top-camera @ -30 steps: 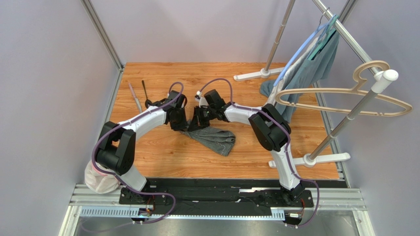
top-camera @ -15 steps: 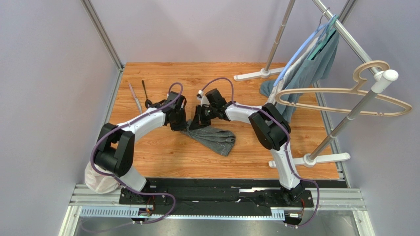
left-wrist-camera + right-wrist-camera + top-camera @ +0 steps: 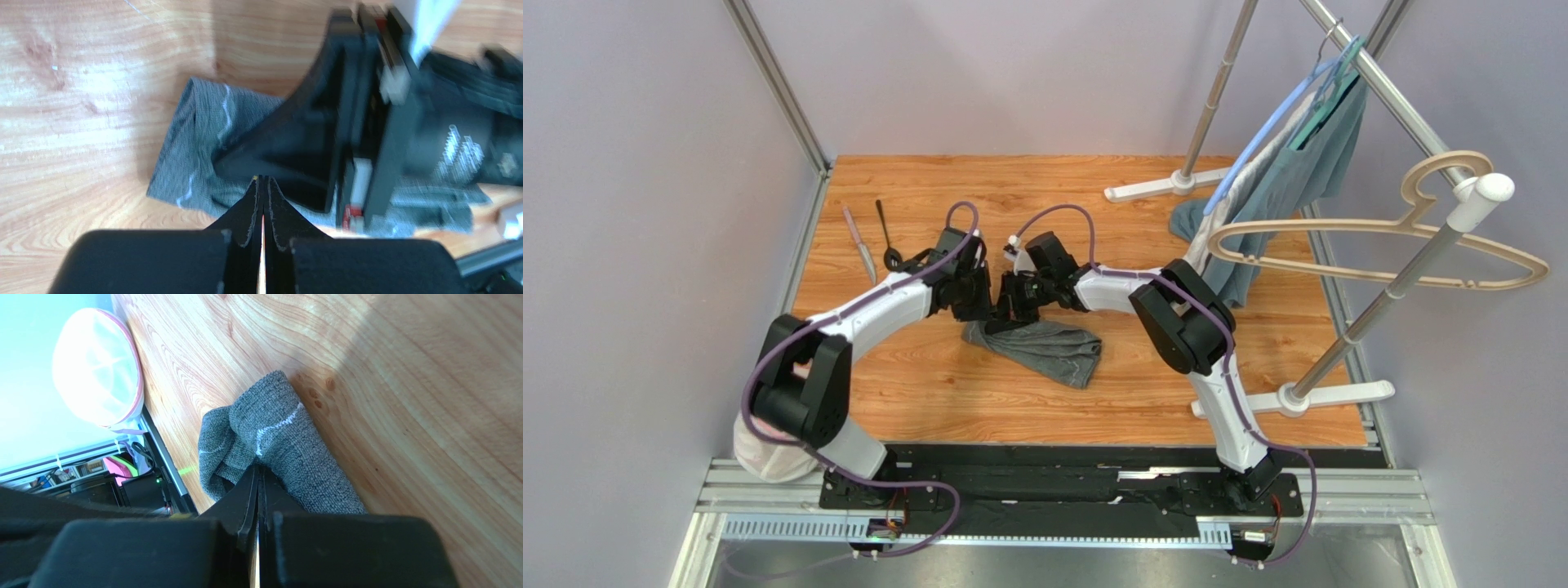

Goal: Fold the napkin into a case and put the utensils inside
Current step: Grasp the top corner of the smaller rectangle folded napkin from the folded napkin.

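Note:
The dark grey napkin (image 3: 1048,348) lies crumpled and partly folded on the wooden table (image 3: 928,392), pale stitching showing. My left gripper (image 3: 974,304) and right gripper (image 3: 1010,306) meet tip to tip at its far left edge. In the left wrist view the left gripper (image 3: 263,179) is shut, its tips at the napkin (image 3: 190,153), with the right gripper's body (image 3: 368,122) close ahead. In the right wrist view the right gripper (image 3: 258,468) is shut on a bunched fold of the napkin (image 3: 288,447). The silver knife (image 3: 857,243) and black spoon (image 3: 886,233) lie side by side at the far left.
A clothes rack (image 3: 1382,288) stands on the right with a teal-grey garment (image 3: 1308,159) and a beige hanger (image 3: 1382,263). Its base feet rest on the table at back (image 3: 1149,188) and right (image 3: 1308,395). A white and pink bag (image 3: 768,447) sits near the left arm's base.
Both grippers have stayed almost in place. The napkin still lies about where it was, in much the same shape.

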### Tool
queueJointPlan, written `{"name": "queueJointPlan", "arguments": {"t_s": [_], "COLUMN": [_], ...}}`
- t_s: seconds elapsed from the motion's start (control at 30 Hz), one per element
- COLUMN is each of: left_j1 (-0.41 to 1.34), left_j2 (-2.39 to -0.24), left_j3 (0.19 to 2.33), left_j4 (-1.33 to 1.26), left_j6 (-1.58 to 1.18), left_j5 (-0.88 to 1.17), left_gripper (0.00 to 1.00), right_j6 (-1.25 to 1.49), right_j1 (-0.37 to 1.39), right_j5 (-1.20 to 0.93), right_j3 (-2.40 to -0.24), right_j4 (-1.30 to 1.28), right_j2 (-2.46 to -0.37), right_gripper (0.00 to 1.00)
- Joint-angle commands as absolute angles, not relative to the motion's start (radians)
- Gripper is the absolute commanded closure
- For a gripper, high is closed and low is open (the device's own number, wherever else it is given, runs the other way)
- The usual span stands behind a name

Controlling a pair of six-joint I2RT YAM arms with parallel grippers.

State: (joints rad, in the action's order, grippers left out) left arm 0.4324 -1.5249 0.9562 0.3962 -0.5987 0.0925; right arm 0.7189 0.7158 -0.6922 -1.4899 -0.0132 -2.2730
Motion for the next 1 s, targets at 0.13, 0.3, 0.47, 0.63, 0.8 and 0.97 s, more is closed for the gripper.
{"name": "queueJointPlan", "arguments": {"t_s": [0.13,0.3,0.47,0.63,0.8,0.97], "left_j1": [0.436,0.462,0.463,0.463,0.463,0.463], "left_j2": [-1.637,-1.450,-1.437,-1.469,-1.574,-1.649], "left_j3": [1.034,0.936,0.943,0.933,1.006,1.061], "left_j4": [0.500,0.423,0.491,0.495,0.572,0.545], "left_j6": [-0.658,-0.678,-0.663,-0.681,-0.669,-0.663], "left_j5": [0.002,0.002,-0.057,-0.081,-0.120,-0.094], "left_gripper": [1.00,0.85,0.72,0.67,0.68,0.92], "right_j6": [0.715,0.696,0.698,0.695,0.693,0.701], "right_j1": [0.696,0.686,0.689,0.687,0.693,0.699], "right_j5": [-0.670,-0.698,-0.690,-0.692,-0.692,-0.687], "right_j3": [-1.451,-1.476,-1.479,-1.485,-1.485,-1.474], "right_j4": [0.020,-0.021,-0.017,-0.028,-0.026,-0.023], "right_j2": [-2.221,-2.237,-2.230,-2.238,-2.247,-2.243], "right_gripper": [1.00,1.00,1.00,1.00,1.00,1.00]}}
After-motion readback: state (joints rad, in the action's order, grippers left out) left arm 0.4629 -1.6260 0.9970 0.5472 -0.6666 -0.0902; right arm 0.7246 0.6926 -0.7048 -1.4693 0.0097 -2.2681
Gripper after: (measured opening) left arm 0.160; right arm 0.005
